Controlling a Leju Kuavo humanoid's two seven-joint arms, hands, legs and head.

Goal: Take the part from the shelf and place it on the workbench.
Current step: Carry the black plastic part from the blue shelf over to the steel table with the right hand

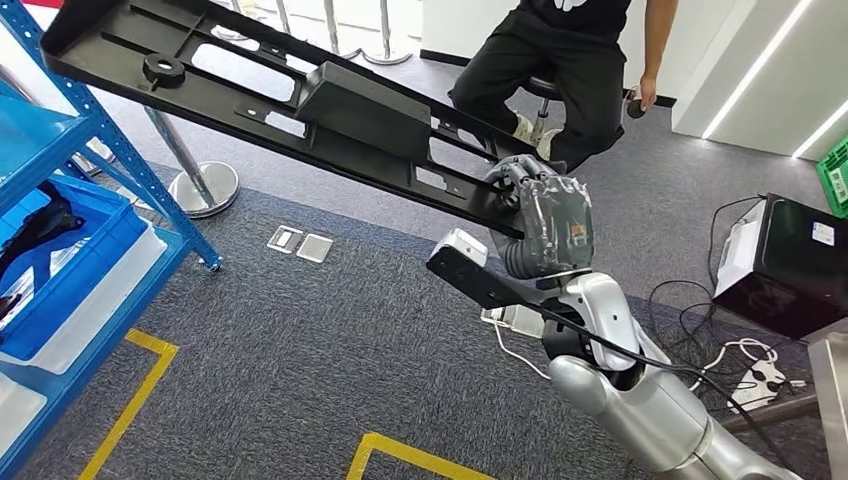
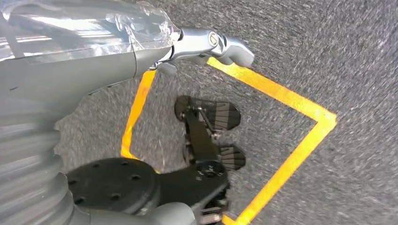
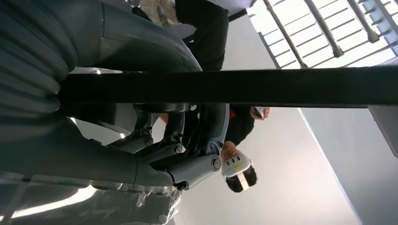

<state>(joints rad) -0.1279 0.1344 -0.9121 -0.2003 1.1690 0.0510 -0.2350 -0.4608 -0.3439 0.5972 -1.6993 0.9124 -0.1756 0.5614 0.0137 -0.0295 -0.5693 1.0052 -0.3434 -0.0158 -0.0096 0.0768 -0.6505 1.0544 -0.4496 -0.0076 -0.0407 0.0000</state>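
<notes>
The part (image 1: 300,100) is a long flat black panel with slots and a raised block in its middle. It slants through the air from the upper left of the head view down to my right hand (image 1: 545,220), which grips its near end. In the right wrist view the part (image 3: 281,86) is a dark bar seen edge-on, with my right hand's fingers (image 3: 187,154) wrapped under it. The far end of the part hangs above the blue shelf (image 1: 110,150). My left hand (image 2: 141,42) hangs over the grey carpet, holding nothing, with a finger stretched out.
Blue bins (image 1: 70,260) sit in the shelf at left. A person (image 1: 570,60) sits on a stool behind the part. A black box (image 1: 790,265) and cables (image 1: 740,360) lie at right, beside a grey metal corner (image 1: 830,390). A stanchion base (image 1: 205,188) and yellow floor tape (image 1: 130,400) are nearby.
</notes>
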